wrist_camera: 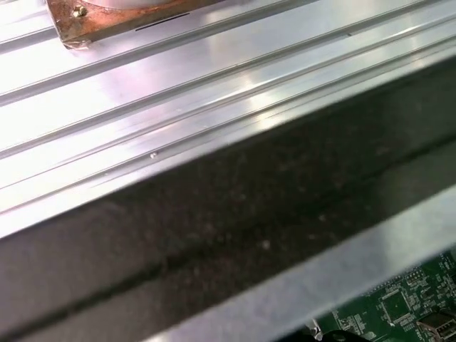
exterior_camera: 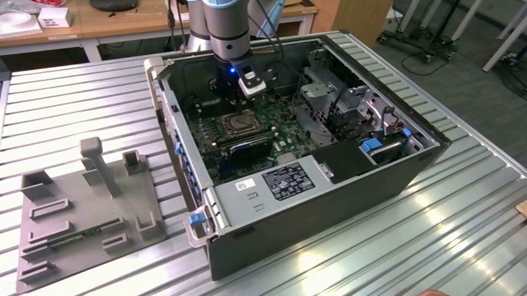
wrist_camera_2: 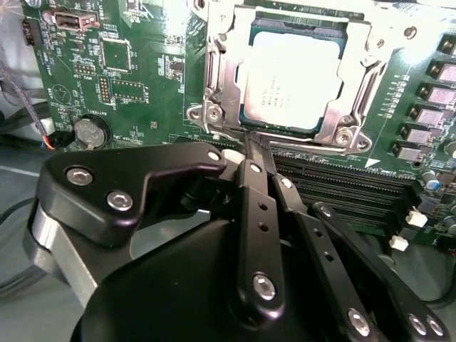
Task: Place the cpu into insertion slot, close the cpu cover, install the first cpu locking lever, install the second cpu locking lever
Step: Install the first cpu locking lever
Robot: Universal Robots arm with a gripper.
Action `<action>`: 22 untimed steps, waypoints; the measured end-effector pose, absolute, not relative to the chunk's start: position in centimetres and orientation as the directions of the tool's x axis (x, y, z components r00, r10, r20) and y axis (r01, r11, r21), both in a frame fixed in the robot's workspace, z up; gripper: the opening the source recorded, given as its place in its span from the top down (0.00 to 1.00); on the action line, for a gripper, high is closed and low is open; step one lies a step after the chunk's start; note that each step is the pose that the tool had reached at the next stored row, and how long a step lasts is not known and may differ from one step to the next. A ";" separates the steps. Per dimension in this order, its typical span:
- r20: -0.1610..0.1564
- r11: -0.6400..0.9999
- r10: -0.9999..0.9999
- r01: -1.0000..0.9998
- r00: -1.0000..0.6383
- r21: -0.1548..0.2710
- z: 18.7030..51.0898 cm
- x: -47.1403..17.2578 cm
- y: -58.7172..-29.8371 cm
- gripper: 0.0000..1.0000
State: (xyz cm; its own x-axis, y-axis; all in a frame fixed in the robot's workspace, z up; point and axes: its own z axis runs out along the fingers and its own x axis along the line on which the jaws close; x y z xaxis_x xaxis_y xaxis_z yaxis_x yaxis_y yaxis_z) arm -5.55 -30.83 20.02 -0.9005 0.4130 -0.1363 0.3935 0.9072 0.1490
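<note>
Gripper (wrist_camera_2: 251, 146) fingers come together to a narrow tip in the second wrist view, pressed shut with nothing between them, and that tip sits right at the near edge of the cpu cover (wrist_camera_2: 222, 78), touching or nearly touching the metal there; contact cannot be told for certain. In the exterior view the gripper (exterior_camera: 233, 97) hangs from the arm (exterior_camera: 224, 28) inside the open computer case (exterior_camera: 329, 203), just above the green motherboard (exterior_camera: 276, 123).

Around the tool, going from large to small: the case lies on its side on a ribbed aluminium table (exterior_camera: 428, 234), and well away from the tool, towards the exterior view's left, a grey fixture plate (exterior_camera: 82, 216) with upright posts rests on the same table. The motherboard (wrist_camera_2: 128, 85) spreads out beyond the fingertips. Just past the tip lies the insertion slot (wrist_camera_2: 249, 25), and the cover is folded down flat over it, its silvery frame ringing the cpu (wrist_camera_2: 292, 78), whose pale face shows through the cut-out. The cpu is thus seated in the socket, directly ahead of the closed fingers. Beside the fingers run the long black memory slots (wrist_camera_2: 356, 192). A round coin cell battery (wrist_camera_2: 91, 132) sits on the board off to one side of the tool.
</note>
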 end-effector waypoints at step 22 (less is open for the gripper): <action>-0.142 0.908 0.405 0.380 -0.903 0.176 19.7 -5.5 -31.1 0.90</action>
